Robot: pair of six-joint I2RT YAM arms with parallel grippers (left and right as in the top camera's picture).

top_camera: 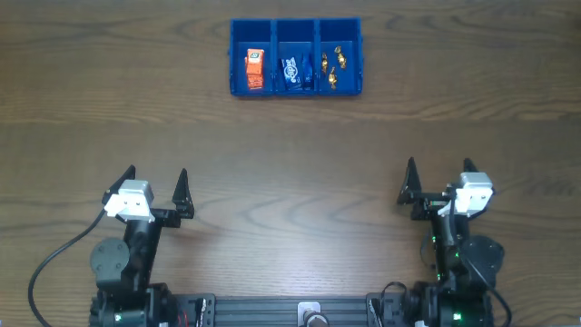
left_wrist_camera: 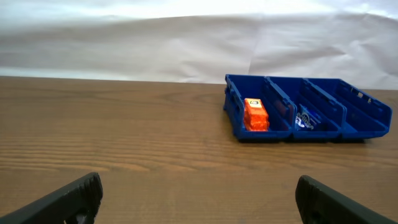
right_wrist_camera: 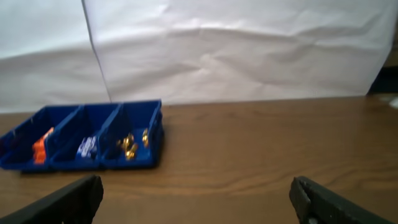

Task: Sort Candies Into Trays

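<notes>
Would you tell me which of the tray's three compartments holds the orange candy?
The compartment on the left arm's side; the middle holds blue candy, the other gold candy.

Top view straight down, wrist views low and level, all sharing the far tray

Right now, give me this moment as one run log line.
left gripper: open, empty | right gripper: open, empty | tray: orange candy left compartment, blue candy middle, gold candies right
</notes>
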